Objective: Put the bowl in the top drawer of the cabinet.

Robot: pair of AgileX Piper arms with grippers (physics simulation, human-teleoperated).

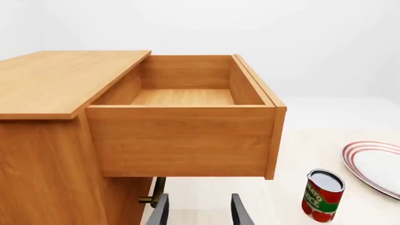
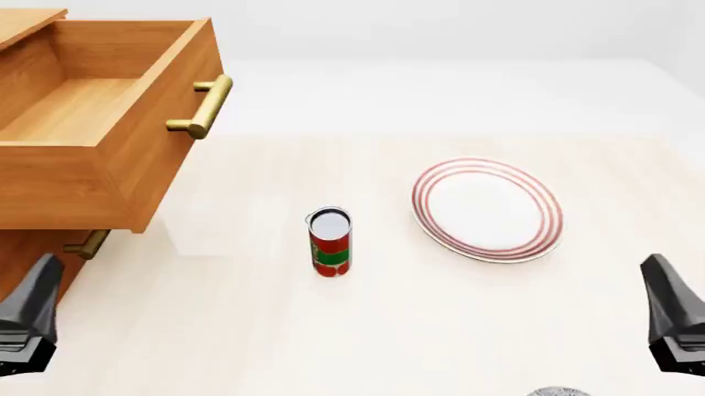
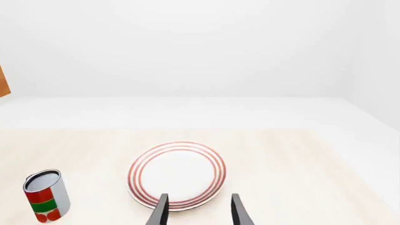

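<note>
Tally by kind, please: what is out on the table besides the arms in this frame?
Light-brown wooden cabinet with its top drawer pulled open: 1
Flat white plate with red rings: 1
Red and green labelled tin can: 1
Speckled blue-grey bowl, only a sliver at the front view's bottom edge: 1
Total: 4

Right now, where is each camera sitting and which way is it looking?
Left wrist view: behind the left gripper, facing the open top drawer of the cabinet; its fingers show.
Front view: above the arms' side, looking down at the table; both grippers show at the corners.
Right wrist view: behind the right gripper, facing the plate.
All three share the can.
</note>
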